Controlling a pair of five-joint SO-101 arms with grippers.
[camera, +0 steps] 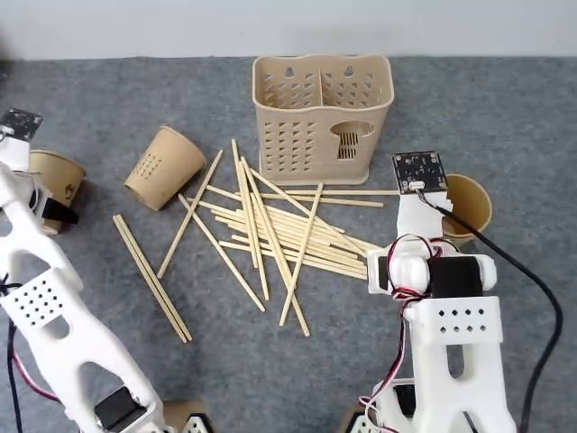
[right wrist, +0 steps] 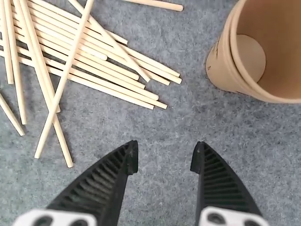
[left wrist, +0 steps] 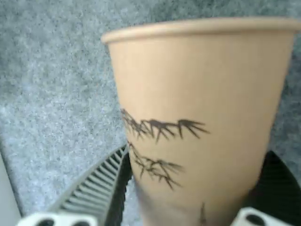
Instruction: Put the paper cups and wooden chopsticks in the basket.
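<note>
First cup (camera: 54, 174): it is sitting at about 9 o'clock on the table, well apart from the basket, between the fingers of the left gripper.
Left gripper (left wrist: 197, 157): it is open around this cup low on its wall, one finger on each side. Both fingers are still wide apart, so I am not judging it as a real grip yet.
Tipped cup (camera: 164, 167): it is lying on its side at about 10 o'clock, near the ends of some chopsticks.
Upright cup (camera: 471, 203): it is standing at about 3 o'clock, just beside the right arm.
Chopsticks (camera: 279, 230): they are lying in a loose crossed pile at the centre, at 6 o'clock from the basket, and one pair is lying apart at about 8 o'clock.
Basket (camera: 288, 135): it is standing upright at 12 o'clock, and as far as I can see nothing is sitting inside it yet.
Right gripper (right wrist: 164, 157): it is hanging over the grey mat (camera: 505, 117) with its jaws apart, holding nothing, between the pile and the upright cup.
Step in hand: I am judging that the first cup is being picked up and that the task is only beginning.
Next move: it is calling for a grip, a lift and a carry toward 12 o'clock, passing above the tipped cup, with a gentle squeeze because the thin paper is likely crushing easily.
</note>
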